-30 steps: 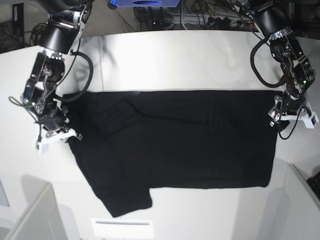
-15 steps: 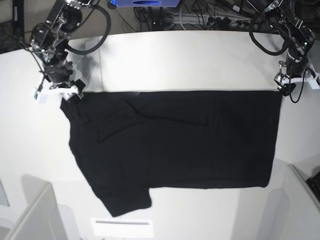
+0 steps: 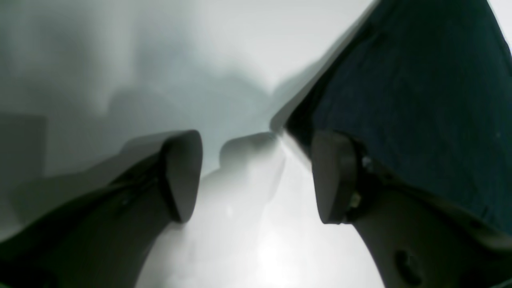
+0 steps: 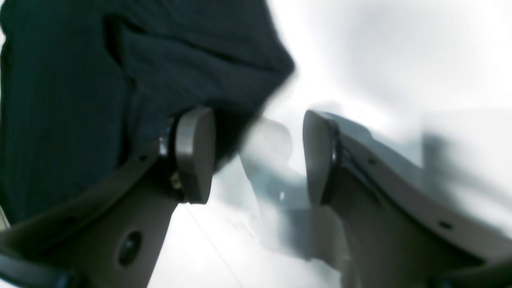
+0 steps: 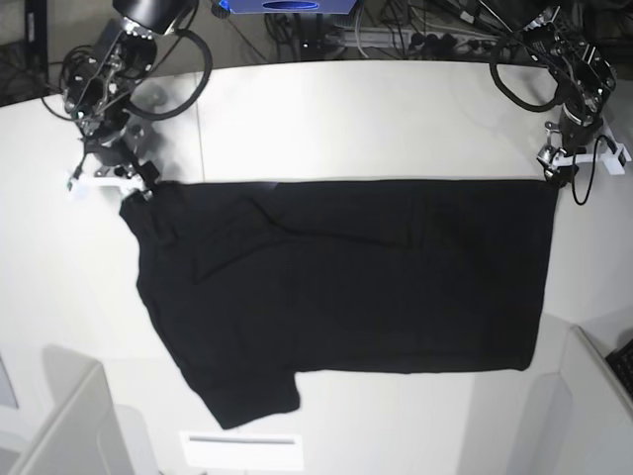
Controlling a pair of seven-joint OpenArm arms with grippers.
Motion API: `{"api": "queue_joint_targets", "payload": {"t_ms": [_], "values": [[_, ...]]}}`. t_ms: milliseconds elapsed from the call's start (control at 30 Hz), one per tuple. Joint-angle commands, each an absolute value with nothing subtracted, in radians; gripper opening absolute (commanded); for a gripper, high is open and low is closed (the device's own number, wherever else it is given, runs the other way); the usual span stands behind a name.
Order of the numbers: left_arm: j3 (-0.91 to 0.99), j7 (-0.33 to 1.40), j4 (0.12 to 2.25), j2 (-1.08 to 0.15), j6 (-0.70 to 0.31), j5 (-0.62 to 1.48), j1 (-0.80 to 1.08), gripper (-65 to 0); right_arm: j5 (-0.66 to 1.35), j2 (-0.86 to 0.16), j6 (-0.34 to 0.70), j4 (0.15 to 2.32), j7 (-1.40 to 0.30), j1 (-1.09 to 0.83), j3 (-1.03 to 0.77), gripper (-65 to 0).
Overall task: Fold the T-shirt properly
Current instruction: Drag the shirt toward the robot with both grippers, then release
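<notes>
White table (image 5: 376,109) under my cameras, black T-shirt (image 5: 346,277) spread flat across the middle, plain side up.

I see my left gripper (image 3: 256,176) with its jaws parted and empty, just off the shirt's corner; one finger (image 3: 334,176) overlaps the cloth edge. My right gripper (image 4: 258,156) is likewise spread, holding nothing, beside the opposite corner at the hem end.

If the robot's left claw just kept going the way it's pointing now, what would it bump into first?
Most likely the bare white table. The open left gripper points down at it, with nothing between its fingers. The corner of the large black cloth T-shirt lies just beside one finger, so that finger might graze it; depth is unclear.
</notes>
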State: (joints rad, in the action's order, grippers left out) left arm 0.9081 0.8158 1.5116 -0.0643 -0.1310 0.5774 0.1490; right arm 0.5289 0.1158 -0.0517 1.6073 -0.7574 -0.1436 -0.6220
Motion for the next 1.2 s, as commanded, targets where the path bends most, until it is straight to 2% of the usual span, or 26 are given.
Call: {"api": "queue_joint_targets", "payload": {"t_ms": [0,267,933,1000,1033,1100,1167], "values": [[0.908,0.82,1.514,-0.077,-0.13,0.582,0.137,-23.0,0.527,0.113,-0.053,1.6,-0.776,-0.133,-0.621,-31.5],[0.906,0.82,1.46,-0.079,-0.13,0.582,0.102,-23.0,0.527,0.111,-0.053,1.518,-0.776,-0.082,-0.621,-31.5],[0.854,0.822,1.331,-0.082,-0.13,0.576,0.004,-23.5,0.527,0.111,-0.053,1.512,-0.776,-0.082,-0.613,-32.1],[0.845,0.822,1.328,-0.082,-0.13,0.576,0.004,-28.1,0.527,0.111,-0.053,1.512,-0.776,-0.082,-0.615,-32.3],[0.845,0.822,1.326,-0.082,-0.13,0.576,0.002,-33.6,0.527,0.111,-0.053,1.512,-0.776,-0.082,-0.615,-32.3],[0.845,0.822,1.326,-0.082,-0.13,0.576,0.001,-47.6,0.527,0.111,-0.053,1.512,-0.776,-0.082,-0.615,-32.7],[0.845,0.822,1.326,-0.082,-0.13,0.576,0.001,-64.5,0.527,0.111,-0.053,1.512,-0.776,-0.082,-0.621,-38.9]]}}
